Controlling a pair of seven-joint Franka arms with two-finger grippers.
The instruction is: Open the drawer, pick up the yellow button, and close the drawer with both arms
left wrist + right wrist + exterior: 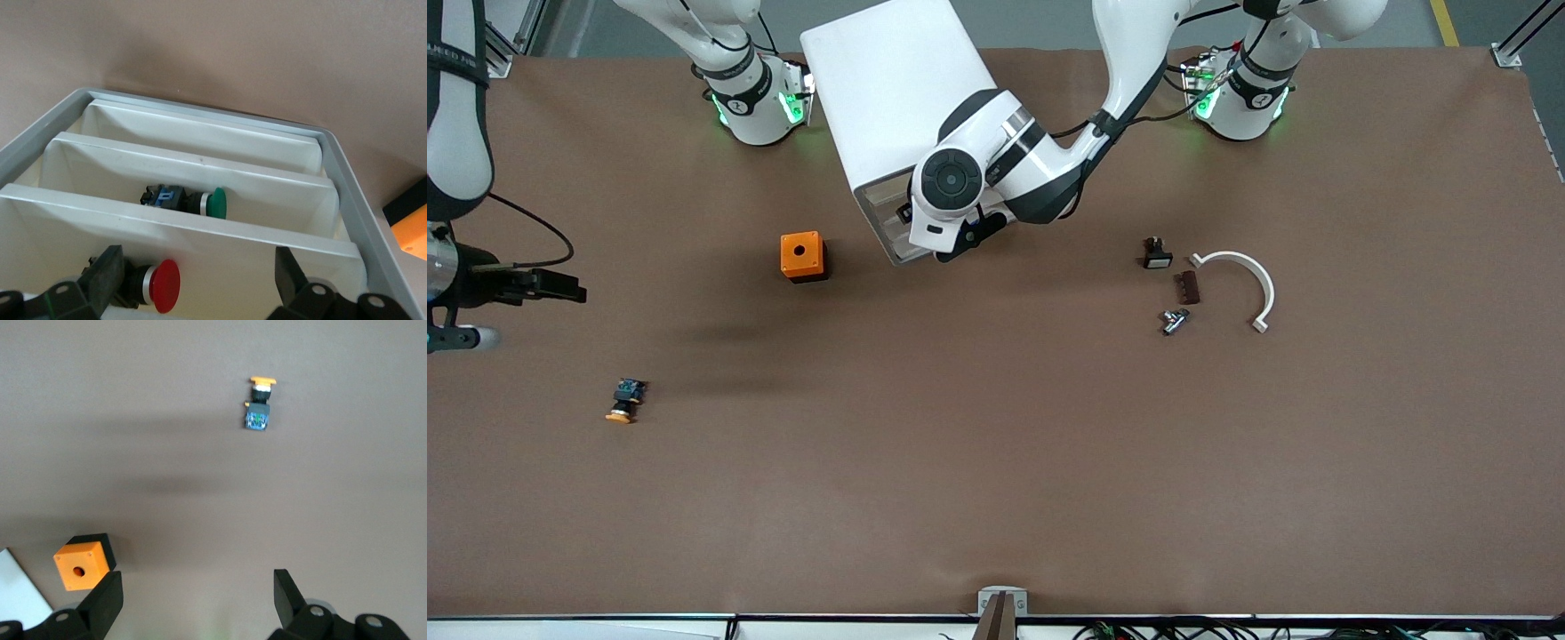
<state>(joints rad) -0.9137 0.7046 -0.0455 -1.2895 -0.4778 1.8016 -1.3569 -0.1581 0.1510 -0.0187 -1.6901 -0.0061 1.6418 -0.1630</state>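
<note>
The button point(624, 402), with a round orange cap and a black and blue body, lies on the brown table toward the right arm's end; it also shows in the right wrist view point(259, 405). My right gripper point(574, 291) hangs open and empty over the table, apart from the button point(198, 600). The white drawer cabinet point(889, 89) stands between the arm bases, its drawer point(200, 173) pulled out. My left gripper point(960, 242) is open and empty over the drawer's compartments point(198, 280). A red-capped button point(160, 285) lies between its fingers and a green-capped one point(215, 203) one compartment on.
An orange box with a black hole point(802, 257) stands beside the cabinet, toward the right arm's end. A small black part with a white face point(1157, 255), a brown part point(1188, 287), a metal part point(1174, 320) and a white curved piece point(1264, 276) lie toward the left arm's end.
</note>
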